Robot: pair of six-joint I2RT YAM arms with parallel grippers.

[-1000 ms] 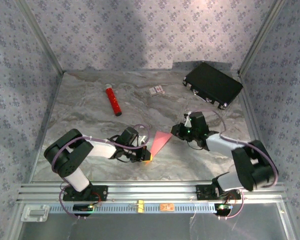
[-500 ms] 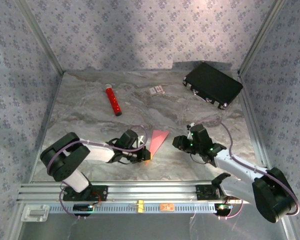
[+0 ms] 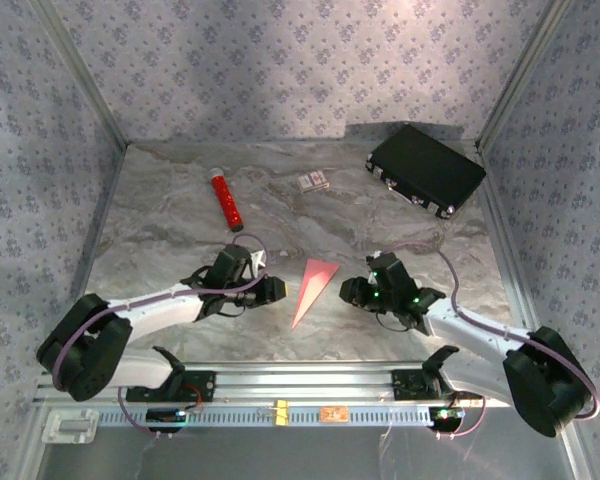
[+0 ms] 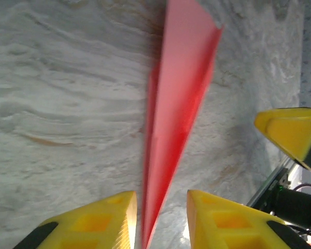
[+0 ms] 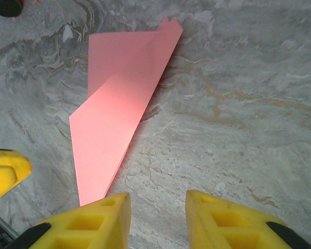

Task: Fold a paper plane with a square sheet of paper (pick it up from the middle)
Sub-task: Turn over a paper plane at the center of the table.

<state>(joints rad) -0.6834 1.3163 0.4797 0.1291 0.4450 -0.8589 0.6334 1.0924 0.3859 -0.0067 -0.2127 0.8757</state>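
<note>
Paper plane (image 3: 314,285) lies flat near the middle of the marble-patterned table (image 3: 170,240), free of both grippers. It is a slim pink-red dart with a lengthwise crease, its point aimed toward 7 o'clock and its wide tail toward 1 o'clock in the top view.

The left gripper (image 3: 273,288) sits just beside it at 9 o'clock, jaws parted and clasping nothing. In the left wrist view the plane's point reaches into the gap between the yellow fingers (image 4: 101,223).

The right gripper (image 3: 352,290) sits at 3 o'clock, jaws likewise apart and empty. In its wrist view the point is hidden behind one finger (image 5: 93,218).

Farther out, a red cylinder (image 3: 226,202) lies at 11 o'clock, a small printed card (image 3: 313,181) at 12 o'clock, and a black case (image 3: 426,168) at 1 o'clock by the far corner.
</note>
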